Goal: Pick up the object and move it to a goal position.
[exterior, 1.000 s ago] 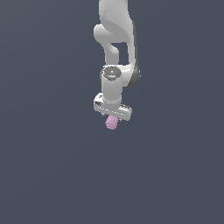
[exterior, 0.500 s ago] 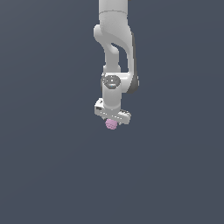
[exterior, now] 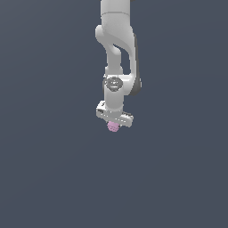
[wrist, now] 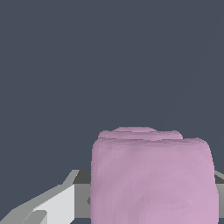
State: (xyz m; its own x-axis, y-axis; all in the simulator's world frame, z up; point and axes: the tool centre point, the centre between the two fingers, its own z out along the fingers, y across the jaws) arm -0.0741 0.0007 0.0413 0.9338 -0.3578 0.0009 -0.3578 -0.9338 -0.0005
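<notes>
pink lump and white arm are all that stand out against a flat, dark grey-blue backdrop. the arm (exterior: 116,49) comes down from above in the exterior view, bends at a round joint, and ends in the hand (exterior: 114,124), whose wide pale bar sits tilted, its end toward the exterior view's right a little lower. the object (exterior: 113,127), a small pale pink-purple rounded lump, pokes out just below the middle of that bar and is much narrower than it. the hand is clenched around the object, which touches nothing else that can be seen; no counter or other surface can be told apart from the backdrop beneath it.

in the wrist view the object (wrist: 153,179) looms very close to the camera as a blocky pink mass with a ridged upper edge, and grey and white parts of the hand (wrist: 57,205) show beside it. the fingers themselves are mostly hidden by the lump, so their exact contact points cannot be made out.
</notes>
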